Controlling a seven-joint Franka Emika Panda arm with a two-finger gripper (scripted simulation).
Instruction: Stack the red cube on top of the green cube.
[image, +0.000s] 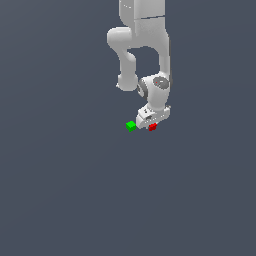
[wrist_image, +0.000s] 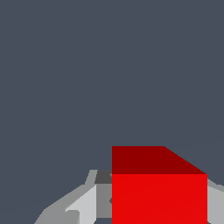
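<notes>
Gripping the red cube (image: 152, 127), the pincer (image: 152, 123) sits beside the green cube (image: 131, 126).

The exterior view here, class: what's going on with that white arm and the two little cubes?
A white robot arm's gripper is down at the small bright red cube, which sits between its fingers in the wrist view. Whether it is clamped yet cannot be told. The small bright green cube sits apart on the grey floor, towards the exterior view's left. Nothing is stacked yet.
</notes>
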